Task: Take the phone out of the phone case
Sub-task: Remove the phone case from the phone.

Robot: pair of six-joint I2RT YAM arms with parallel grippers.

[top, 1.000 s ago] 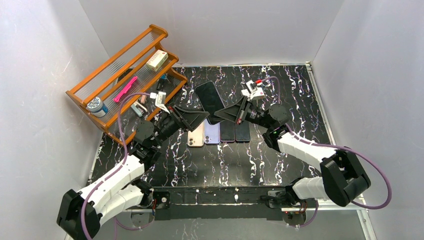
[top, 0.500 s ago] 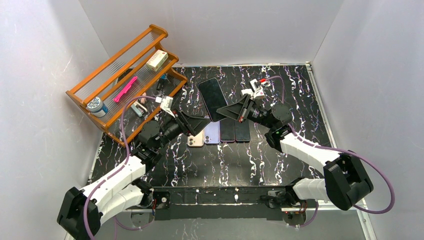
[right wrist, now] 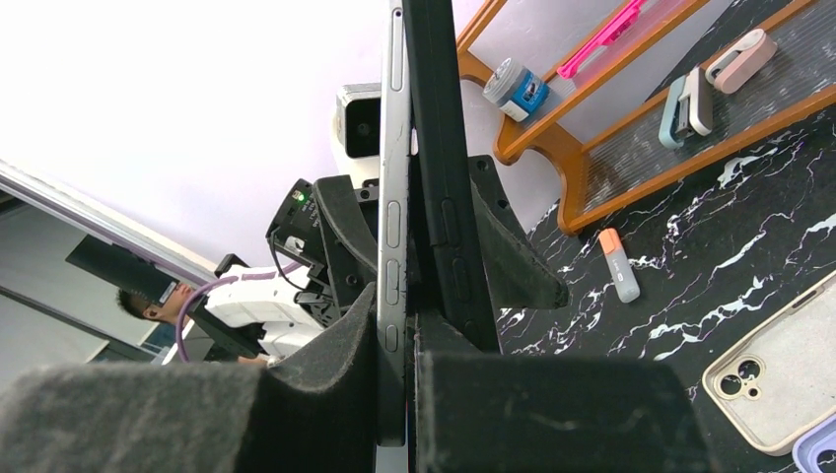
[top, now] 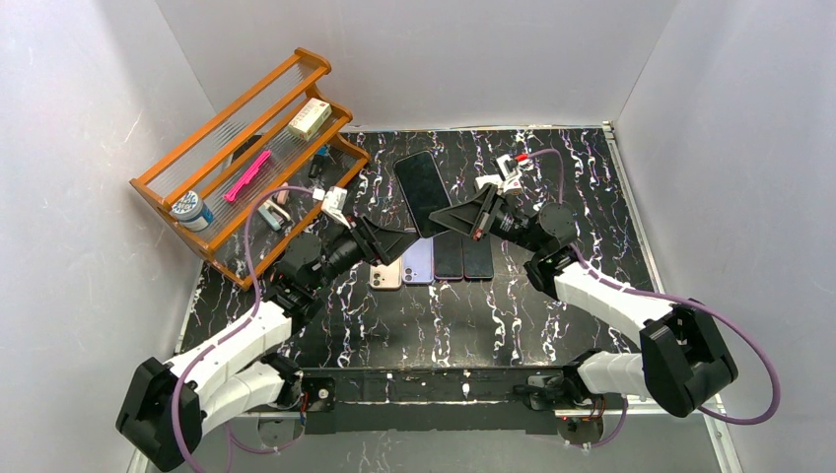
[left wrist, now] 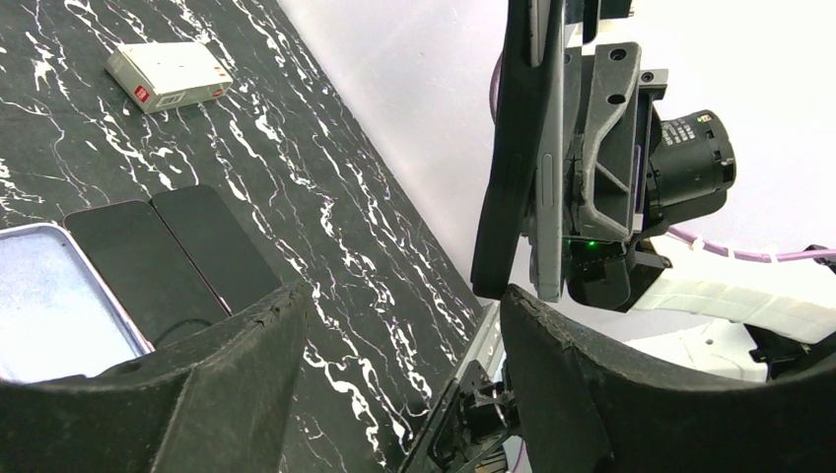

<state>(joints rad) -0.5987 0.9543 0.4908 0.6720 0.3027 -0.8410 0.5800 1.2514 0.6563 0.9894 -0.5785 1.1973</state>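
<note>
My right gripper [top: 463,219] is shut on a silver-edged phone [right wrist: 391,197] and its black case [right wrist: 439,148], and holds them screen-up above the table's middle. In the top view the phone's dark screen [top: 422,192] faces up and left. In the right wrist view my right gripper [right wrist: 414,335] clamps both, with phone and case lying side by side. My left gripper [top: 394,241] is open and empty, just left of and below the phone. In the left wrist view my left gripper [left wrist: 399,296] gapes under the case [left wrist: 513,148] and the phone [left wrist: 548,148], touching neither.
A row of phones and cases [top: 434,261] lies flat on the black marble table [top: 493,315] under the grippers. An orange wooden rack [top: 246,148] with small items stands at the back left. A white box [left wrist: 168,74] and an orange-capped stick [right wrist: 619,264] lie on the table.
My left gripper has moved down, away from the held phone, staying open. My right gripper has shifted the phone slightly right and up.
</note>
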